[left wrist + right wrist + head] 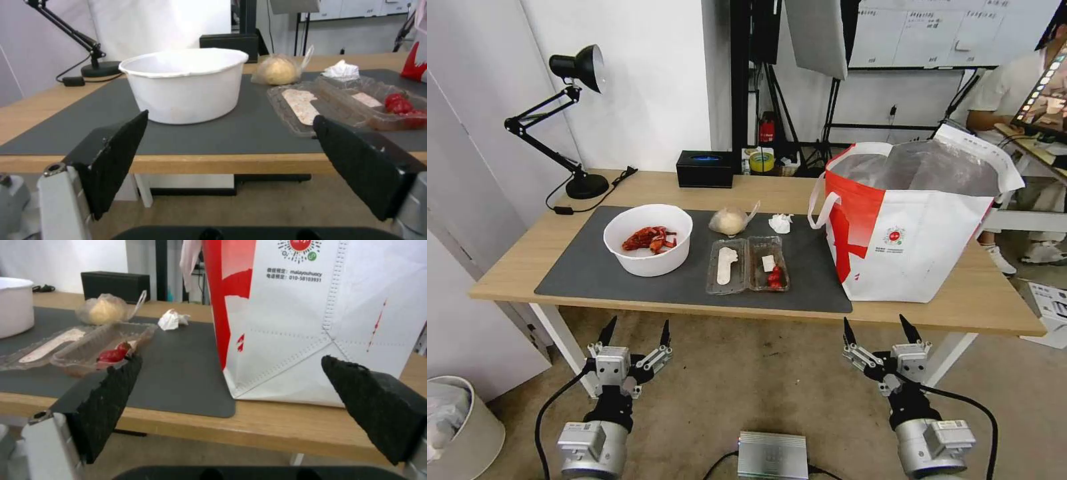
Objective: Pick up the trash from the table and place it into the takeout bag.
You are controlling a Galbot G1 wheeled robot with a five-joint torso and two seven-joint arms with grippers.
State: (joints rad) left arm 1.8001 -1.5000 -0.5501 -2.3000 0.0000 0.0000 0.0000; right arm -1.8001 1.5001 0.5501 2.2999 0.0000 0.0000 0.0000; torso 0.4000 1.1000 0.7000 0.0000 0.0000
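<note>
- Left gripper [634,332] hung above and in front of the table's [527,250] near edge, jaws spread wide, nothing between them.
- Right gripper [882,330] held at the same height in front of the near edge, jaws likewise spread and empty, facing the takeout bag [917,247].
- White bowl [648,239] with red shell scraps sat on the dark mat [594,280] almost straight ahead of the left gripper; seen squarely between the spread fingers from the left wrist.
- Clamshell box [748,265] lay open and flat on the mat between bowl and bag, its long axis running across the table, roughly midway between the two grippers; red bits in the half nearer the bag.
- Knotted bag [730,220] and crumpled tissue [780,223] rested farther back, beyond the clamshell box, tissue just beside the takeout bag's handle.
- Takeout bag stood upright at the table's right end, mouth open, foil lining showing.
- Judged: left arm nearer the bowl, right arm nearer the bag and tissue; all trash not yet lifted.
</note>
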